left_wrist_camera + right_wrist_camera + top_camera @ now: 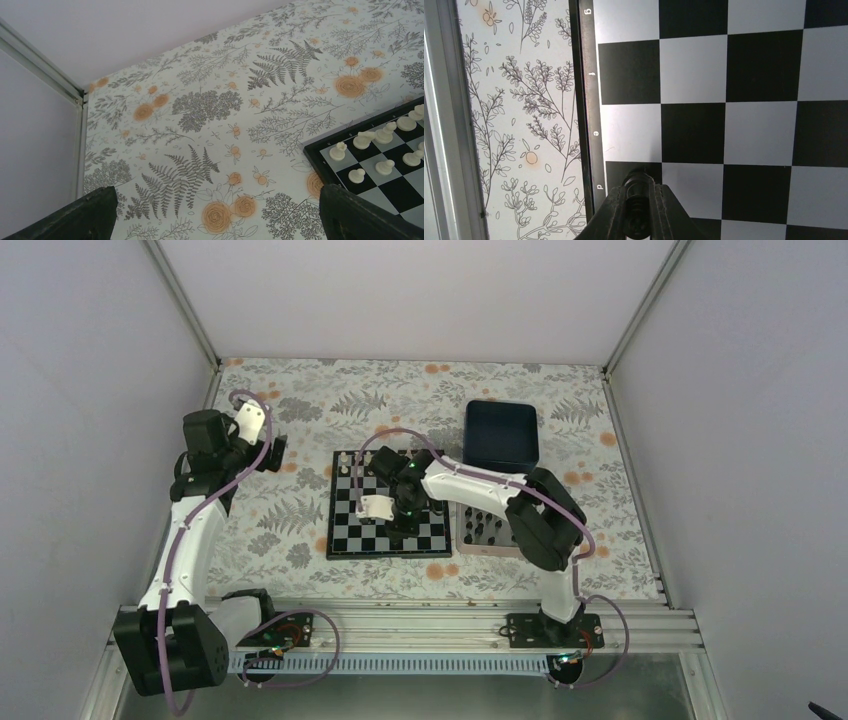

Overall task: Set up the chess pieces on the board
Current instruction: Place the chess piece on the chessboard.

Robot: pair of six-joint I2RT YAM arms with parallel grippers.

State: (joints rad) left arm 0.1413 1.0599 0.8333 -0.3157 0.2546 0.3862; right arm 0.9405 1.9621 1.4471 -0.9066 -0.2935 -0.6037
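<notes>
The right gripper [640, 194] was closed to a narrow gap around a single black chess piece [638, 178], one finger pressed against each side of it. In the right wrist view the piece sat low over the chessboard [694, 75], above the dark square in the edge row beside the border letter "d"; whether its base touched the square could not be told. From above, that arm reached across the chessboard [350, 530], with its gripper [404, 527] over the near half.

The left gripper [216, 189] was spread wide and held nothing. Its dark fingers [95, 212] stood well apart at the two lower corners of the left wrist view, above the floral tablecloth [200, 125] and just off a corner of the chessboard [395, 190]. Small white pieces [385, 135] stood in rows on the squares near that corner.

More black chess pieces [487, 525] lay in the silver tray [485, 551], which sat just beside the board's right edge. A dark blue tray [500, 435] sat farther back, near the board's far right corner.
</notes>
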